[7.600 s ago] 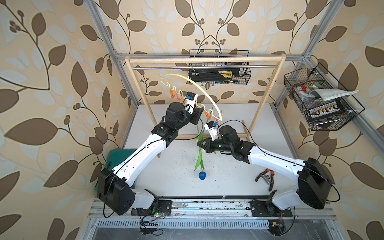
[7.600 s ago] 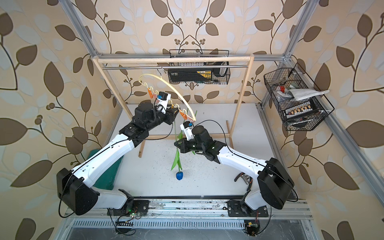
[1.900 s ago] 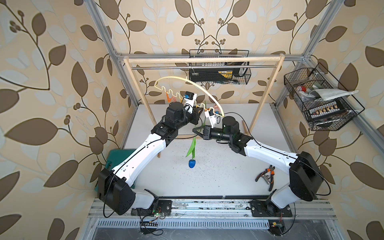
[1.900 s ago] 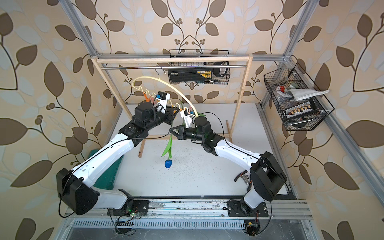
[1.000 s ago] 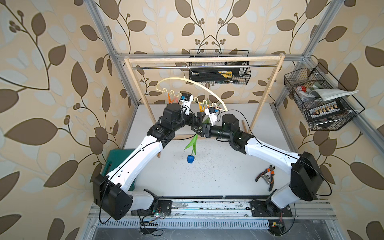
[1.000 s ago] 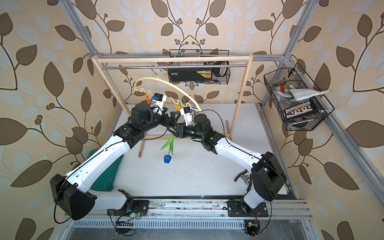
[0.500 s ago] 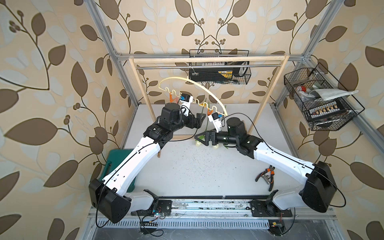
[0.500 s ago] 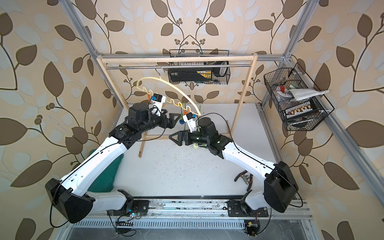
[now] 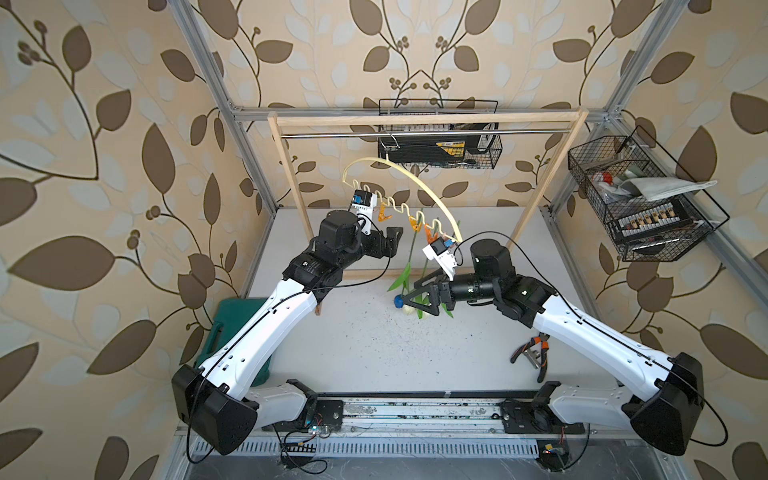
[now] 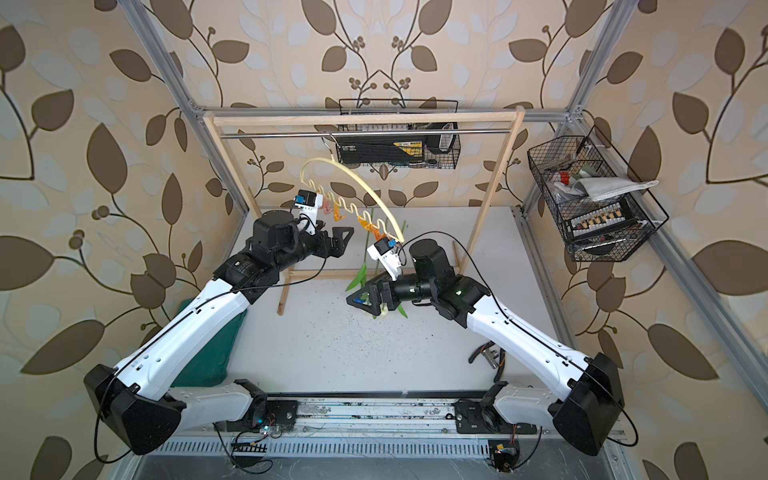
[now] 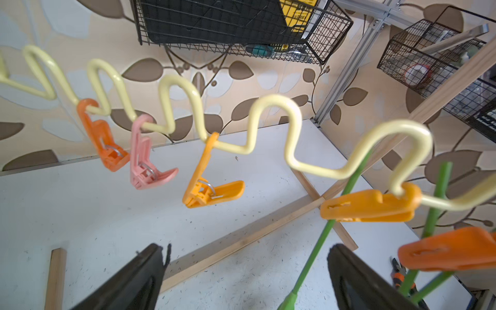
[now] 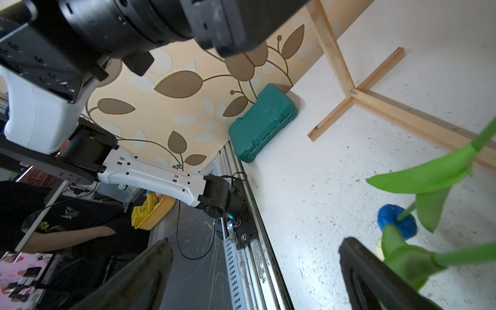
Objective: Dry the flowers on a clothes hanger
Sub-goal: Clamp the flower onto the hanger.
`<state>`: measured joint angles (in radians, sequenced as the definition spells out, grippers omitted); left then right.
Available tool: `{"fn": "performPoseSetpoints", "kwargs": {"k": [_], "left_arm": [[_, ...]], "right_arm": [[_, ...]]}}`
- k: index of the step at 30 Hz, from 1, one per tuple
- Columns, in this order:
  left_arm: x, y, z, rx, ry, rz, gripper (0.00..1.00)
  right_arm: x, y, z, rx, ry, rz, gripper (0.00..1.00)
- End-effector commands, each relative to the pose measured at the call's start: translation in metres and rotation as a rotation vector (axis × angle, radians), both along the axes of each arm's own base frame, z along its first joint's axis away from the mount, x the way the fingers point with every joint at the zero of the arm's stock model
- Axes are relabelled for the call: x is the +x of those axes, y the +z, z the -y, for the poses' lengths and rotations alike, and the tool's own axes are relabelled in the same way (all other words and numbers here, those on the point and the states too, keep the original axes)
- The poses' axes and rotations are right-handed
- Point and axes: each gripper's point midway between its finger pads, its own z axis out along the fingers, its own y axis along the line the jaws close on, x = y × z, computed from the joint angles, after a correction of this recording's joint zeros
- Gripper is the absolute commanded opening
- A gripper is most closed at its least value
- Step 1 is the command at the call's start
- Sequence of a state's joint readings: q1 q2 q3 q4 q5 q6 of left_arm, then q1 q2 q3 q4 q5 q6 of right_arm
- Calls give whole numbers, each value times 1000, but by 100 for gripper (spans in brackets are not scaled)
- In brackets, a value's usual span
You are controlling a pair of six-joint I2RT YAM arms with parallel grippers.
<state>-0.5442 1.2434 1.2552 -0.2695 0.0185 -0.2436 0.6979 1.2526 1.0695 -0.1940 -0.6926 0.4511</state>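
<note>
Both grippers are empty, jaws spread wide. Right gripper (image 12: 253, 241) sits well above the table beside the hanging heads of the artificial tulips (image 9: 401, 279). Blue head (image 12: 397, 220) and broad green leaves are just beside one finger, outside the gap; can't tell if a leaf touches that finger. Tulips hang head-down, thin green stems pinched in two closed orange plastic clips (image 11: 367, 206) on the wavy lower bar of the cream arc-shaped hanger (image 11: 273, 100). Left gripper (image 11: 245, 247) is up just below that bar, near the stems, gripping none. Hanger's metal hook (image 9: 390, 139) is over the metal rod of the tall wooden-framed rack (image 9: 324, 121). White speckled tabletop (image 9: 365, 357). Green plastic case (image 9: 232, 328) lies beside the left arm, orange-handled pliers (image 9: 532, 353) beside the right arm. Black wire baskets (image 9: 640, 208) hang on the leaf-patterned walls.
</note>
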Motion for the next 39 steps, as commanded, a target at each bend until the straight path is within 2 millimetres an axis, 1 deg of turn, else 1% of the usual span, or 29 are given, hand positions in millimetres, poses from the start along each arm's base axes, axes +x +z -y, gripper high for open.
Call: {"fn": "performPoseSetpoints", "kwargs": {"k": [1, 2, 4, 6, 8, 10, 12, 14, 17, 20, 21, 23, 24, 25, 27, 29, 32, 35, 39], "left_arm": [[0, 11, -6, -30, 42, 22, 99], [0, 12, -6, -34, 46, 20, 99], [0, 12, -5, -47, 44, 16, 99], [-2, 14, -2, -64, 30, 16, 99], [-3, 14, 2, -74, 3, 16, 99], [-4, 15, 7, -77, -20, 15, 99], [-4, 15, 9, -74, -33, 14, 99], [-4, 17, 10, -74, -38, 17, 99], [-3, 20, 11, -75, -42, 27, 99], [0, 21, 12, -64, -43, 37, 99], [1, 21, 13, -58, -45, 41, 99], [4, 22, 13, -49, -42, 48, 99], [6, 23, 13, -46, -35, 53, 99], [7, 25, 12, -43, -31, 56, 99], [9, 28, 10, -39, -18, 66, 99], [10, 31, 9, -33, -5, 76, 99], [13, 31, 9, -26, -3, 75, 99], [16, 30, 11, -24, -4, 71, 99], [23, 27, 13, -18, 7, 72, 99]], "right_arm": [[-8, 1, -3, 20, 88, 4, 99], [-5, 3, -6, 45, 108, 9, 99], [7, 7, -10, 77, 85, 58, 99], [9, 22, -13, 165, 133, 94, 99], [17, 36, -19, 265, 210, 18, 99], [32, 45, -23, 342, 232, -58, 99], [35, 53, -26, 403, 271, -113, 99], [39, 57, -28, 443, 288, -152, 99], [51, 53, -23, 467, 245, -179, 99], [52, 54, -18, 475, 237, -187, 99], [56, 51, -18, 469, 223, -221, 99], [72, 42, -12, 459, 159, -290, 99], [85, 34, -4, 451, 96, -328, 99], [94, 28, 3, 440, 44, -344, 99], [104, 15, 13, 397, -41, -363, 99], [105, 10, 19, 353, -84, -346, 99], [99, 14, 25, 318, -106, -309, 99], [87, 22, 26, 317, -62, -281, 99], [63, 33, 26, 326, 39, -260, 99]]}}
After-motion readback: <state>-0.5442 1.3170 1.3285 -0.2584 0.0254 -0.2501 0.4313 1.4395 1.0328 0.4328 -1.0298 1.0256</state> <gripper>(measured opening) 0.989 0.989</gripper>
